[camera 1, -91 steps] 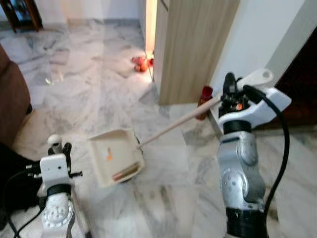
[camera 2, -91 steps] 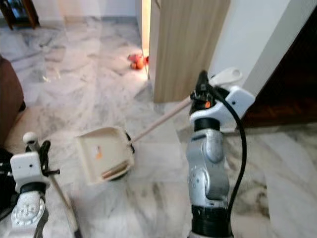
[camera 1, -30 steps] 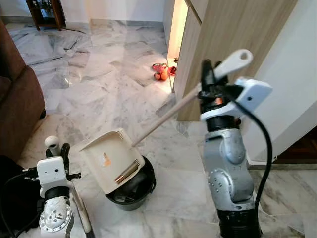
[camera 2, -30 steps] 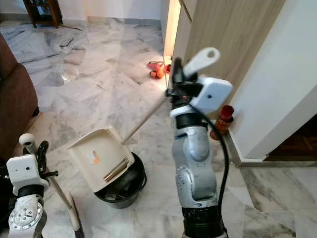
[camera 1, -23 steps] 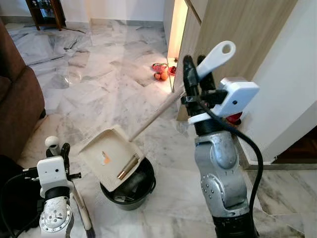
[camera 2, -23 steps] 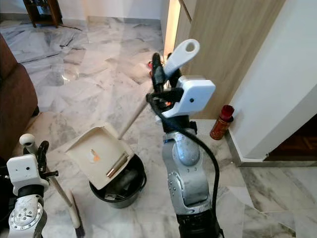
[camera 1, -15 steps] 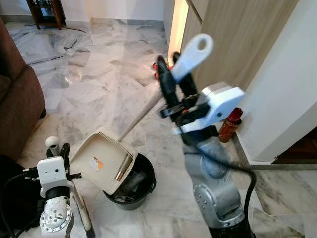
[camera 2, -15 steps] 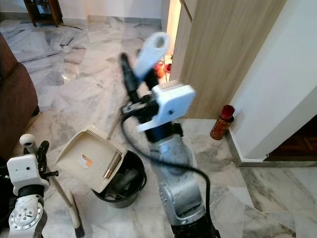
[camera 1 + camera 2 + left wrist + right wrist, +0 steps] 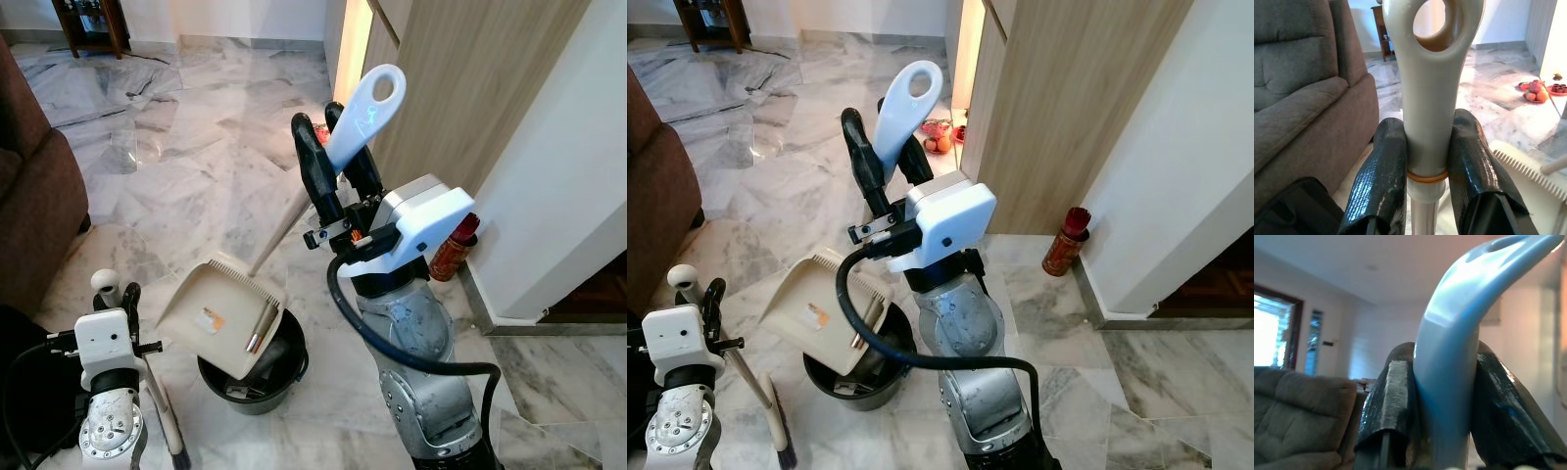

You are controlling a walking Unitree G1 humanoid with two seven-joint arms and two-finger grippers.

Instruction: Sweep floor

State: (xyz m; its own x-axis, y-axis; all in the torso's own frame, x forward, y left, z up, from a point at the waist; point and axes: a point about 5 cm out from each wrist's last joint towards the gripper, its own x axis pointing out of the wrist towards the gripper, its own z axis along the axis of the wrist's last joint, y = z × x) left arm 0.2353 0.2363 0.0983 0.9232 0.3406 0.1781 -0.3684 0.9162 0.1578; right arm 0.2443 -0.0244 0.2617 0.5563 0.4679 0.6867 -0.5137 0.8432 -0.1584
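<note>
Cream dustpan (image 9: 217,315) tilts over the black bin (image 9: 257,377), its handle pinched in my right gripper (image 9: 333,162). My left gripper (image 9: 113,294) clamps the broom handle (image 9: 1431,93).

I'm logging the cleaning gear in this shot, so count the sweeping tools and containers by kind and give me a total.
Dustpan, tipped over the bin: 1
Broom, in the left hand: 1
Black bin: 1
Red bottle by the wall: 1
Total: 4

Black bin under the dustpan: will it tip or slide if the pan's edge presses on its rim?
The black bin looks small, thin-walled and nearly empty, so probably light. It stands on polished marble floor, so likely slides before tipping. The tilted dustpan leans over one side, so off-centre pressure might rock it.
</note>
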